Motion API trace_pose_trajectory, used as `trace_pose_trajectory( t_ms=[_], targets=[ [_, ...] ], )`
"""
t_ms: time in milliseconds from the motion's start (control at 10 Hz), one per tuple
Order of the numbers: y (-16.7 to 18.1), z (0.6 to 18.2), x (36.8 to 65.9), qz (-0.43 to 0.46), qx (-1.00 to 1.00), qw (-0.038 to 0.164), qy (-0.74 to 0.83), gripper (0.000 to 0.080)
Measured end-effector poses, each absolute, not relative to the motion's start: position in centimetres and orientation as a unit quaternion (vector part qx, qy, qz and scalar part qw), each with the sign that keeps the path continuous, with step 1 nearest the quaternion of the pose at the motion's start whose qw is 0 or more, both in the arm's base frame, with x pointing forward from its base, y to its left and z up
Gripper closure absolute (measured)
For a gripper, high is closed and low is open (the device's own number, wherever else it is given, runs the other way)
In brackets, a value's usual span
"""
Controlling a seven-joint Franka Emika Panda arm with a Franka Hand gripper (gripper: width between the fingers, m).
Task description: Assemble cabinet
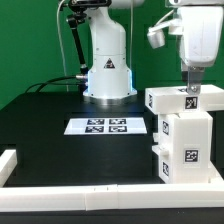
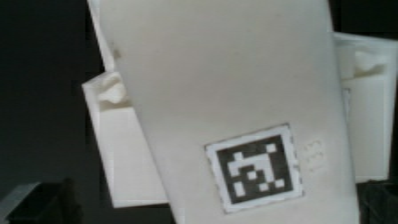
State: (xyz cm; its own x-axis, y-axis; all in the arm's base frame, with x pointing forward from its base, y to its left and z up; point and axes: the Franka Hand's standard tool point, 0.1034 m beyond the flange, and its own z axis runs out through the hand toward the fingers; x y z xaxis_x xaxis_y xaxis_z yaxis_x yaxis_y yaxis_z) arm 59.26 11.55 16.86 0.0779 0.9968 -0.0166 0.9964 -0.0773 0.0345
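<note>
A low white rail [image 1: 100, 192] edged the black table [image 1: 50, 125] nearest the camera. Behind it, at the exterior view's right, stood the cabinet [image 1: 182, 135], tagged blocks stacked. It looked light, stiff and slick, best taken across its flat sides. The gripper [image 1: 190, 86] hung directly over its top, jaws wide, holding nothing. Left of the cabinet lay the marker board [image 1: 106, 126]; beyond, the arm's base [image 1: 108, 78].

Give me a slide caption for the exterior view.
Open gripper poised directly above the white cabinet beside the marker board.
</note>
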Motion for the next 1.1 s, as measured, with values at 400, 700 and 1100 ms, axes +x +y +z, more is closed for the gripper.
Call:
trace_pose_trajectory(
  t_ms=[400, 700, 1100],
  targets=[
    [11.0, 15.7, 58.8, 0.002, 0.666, 0.025, 0.746, 0.0002],
    [10.9, 15.2, 58.6, 0.004, 0.673, 0.026, 0.739, 0.0032],
    [10.8, 15.2, 58.6, 0.006, 0.696, 0.025, 0.718, 0.0242]
  ],
)
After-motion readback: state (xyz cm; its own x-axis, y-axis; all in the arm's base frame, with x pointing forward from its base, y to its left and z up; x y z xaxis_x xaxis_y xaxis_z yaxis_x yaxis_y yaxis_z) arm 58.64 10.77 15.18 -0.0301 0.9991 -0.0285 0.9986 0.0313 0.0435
